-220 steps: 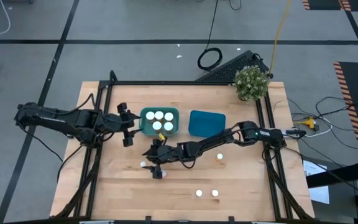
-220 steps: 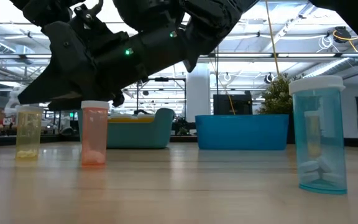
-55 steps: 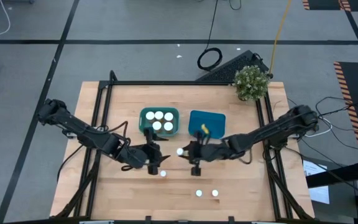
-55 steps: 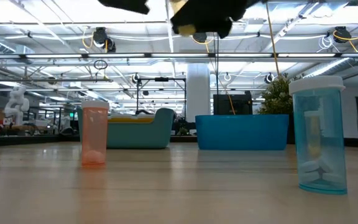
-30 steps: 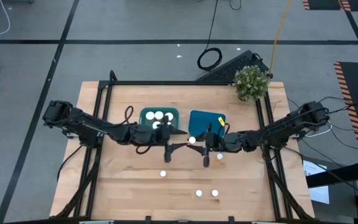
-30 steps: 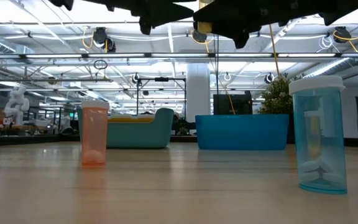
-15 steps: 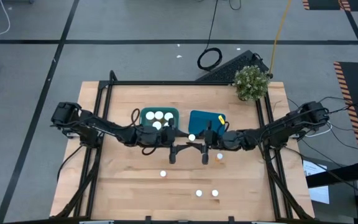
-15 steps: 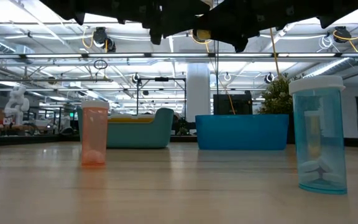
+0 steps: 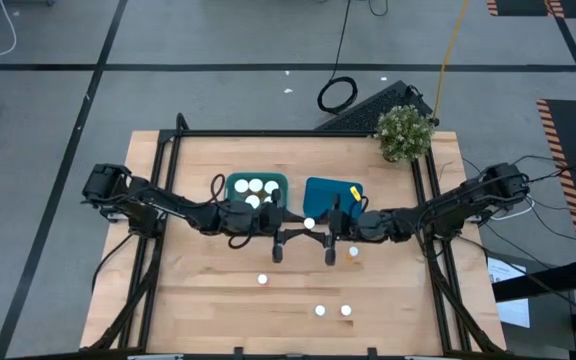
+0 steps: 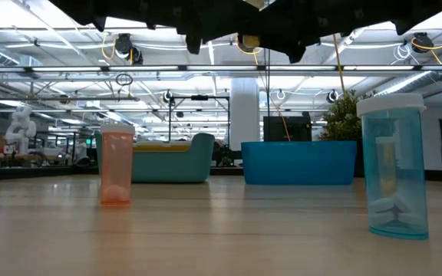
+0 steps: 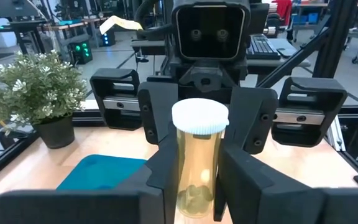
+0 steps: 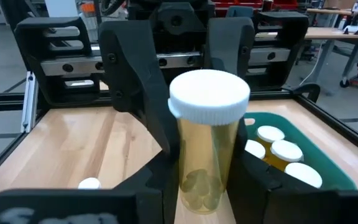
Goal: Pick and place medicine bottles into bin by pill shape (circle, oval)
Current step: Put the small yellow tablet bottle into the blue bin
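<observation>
Yellow bottle (image 12: 205, 146): clear amber, white cap, upright, a few round pills at its bottom, held off the table between both grippers' fingers, near the bins. Capped bottles (image 9: 254, 194): standing in the green bin. Orange bottle (image 10: 117, 165) and blue bottle (image 10: 394, 165): upright on the table, well apart. Two more white caps (image 9: 333, 311) on the table.

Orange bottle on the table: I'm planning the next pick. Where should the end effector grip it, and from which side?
Probably across the orange bottle body, below its white cap, descending from above: it stands upright with nothing beside it.
</observation>
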